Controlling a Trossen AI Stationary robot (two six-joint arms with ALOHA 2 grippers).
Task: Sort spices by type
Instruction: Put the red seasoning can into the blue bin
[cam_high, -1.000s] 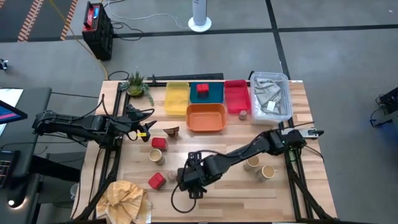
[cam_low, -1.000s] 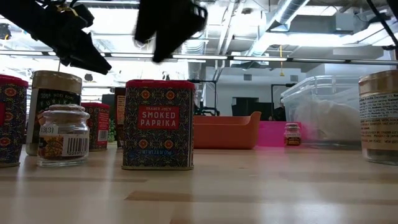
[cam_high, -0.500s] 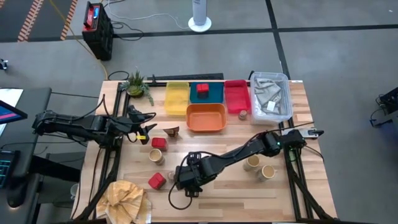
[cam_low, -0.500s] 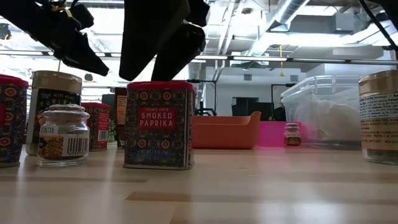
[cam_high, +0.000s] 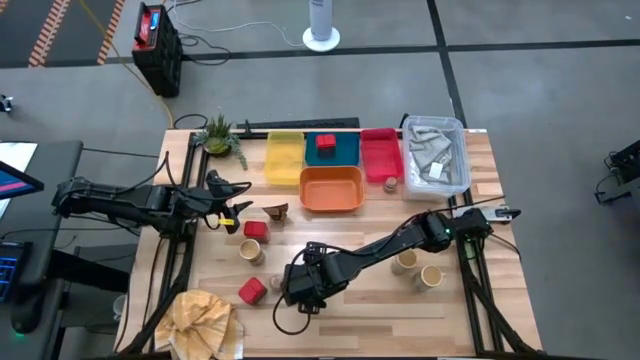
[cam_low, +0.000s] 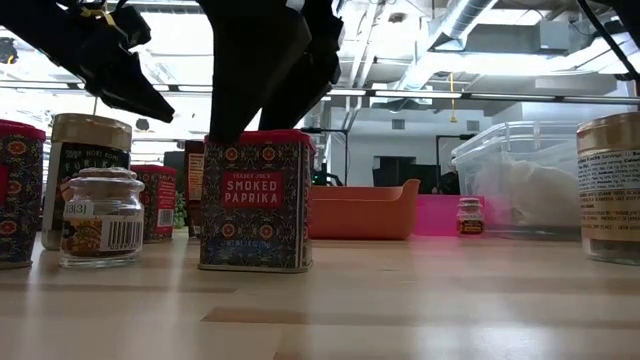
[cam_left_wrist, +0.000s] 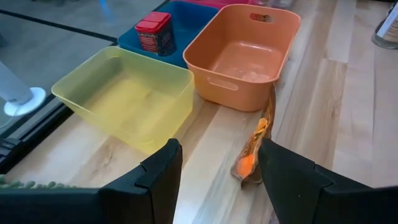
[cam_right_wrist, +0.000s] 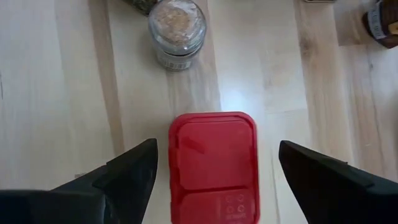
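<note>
A red smoked-paprika tin (cam_low: 255, 200) stands upright on the table near its front. My right gripper (cam_right_wrist: 217, 149) hangs open just above it, pointing steeply down. One finger stands off each side of the red lid (cam_right_wrist: 212, 165), and gaps show on both sides. In the high view the gripper (cam_high: 300, 290) hides this tin. A small glass shaker (cam_right_wrist: 177, 28) stands just beyond it. My left gripper (cam_left_wrist: 219, 149) waits open at the table's left, with nothing between its fingers. It faces a dark brown piece (cam_left_wrist: 255, 143) that lies by the orange tray (cam_left_wrist: 242, 62).
Yellow (cam_high: 284, 158), blue (cam_high: 340, 155) and red (cam_high: 380, 155) trays line the far edge. A red tin (cam_high: 325, 142) sits in the blue one. Loose on the table are red tins (cam_high: 252, 290) (cam_high: 255, 229) and tan jars (cam_high: 252, 250) (cam_high: 405, 262) (cam_high: 430, 276). A clear bin (cam_high: 435, 155) is at the far right and a tan cloth (cam_high: 200, 318) at the near left.
My right gripper has come down over the paprika tin and shifted slightly toward the table's left. Its fingers now reach the level of the tin's top. The tin has turned slightly.
</note>
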